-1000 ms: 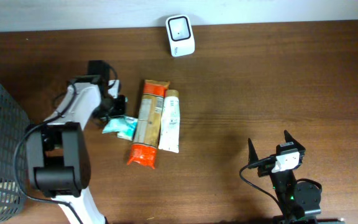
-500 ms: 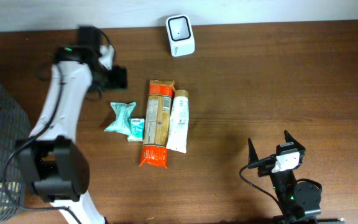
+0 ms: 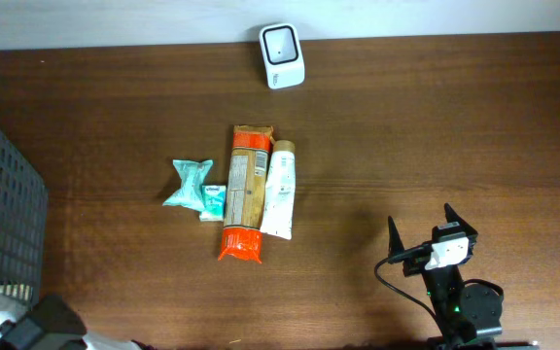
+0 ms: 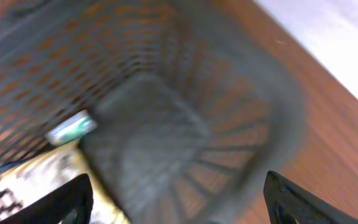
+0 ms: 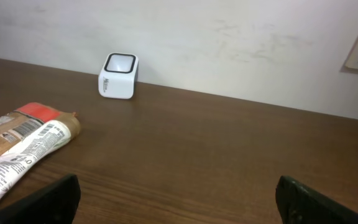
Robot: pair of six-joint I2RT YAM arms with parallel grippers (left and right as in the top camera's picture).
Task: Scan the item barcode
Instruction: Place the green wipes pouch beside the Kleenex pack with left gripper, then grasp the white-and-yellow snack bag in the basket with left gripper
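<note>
Though left wrist view blurs, left gripper (image 4: 179, 208) spread wide over basket (image 4: 241, 124), contents indistinct; right gripper (image 3: 419, 218) wide, empty.

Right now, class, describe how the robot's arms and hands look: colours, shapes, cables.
The right arm is black, with a white block at the wrist, a green light and a looping black cable. The right hand has two pointed black fingers. The left arm is black and white; the left hand has black fingers.
</note>
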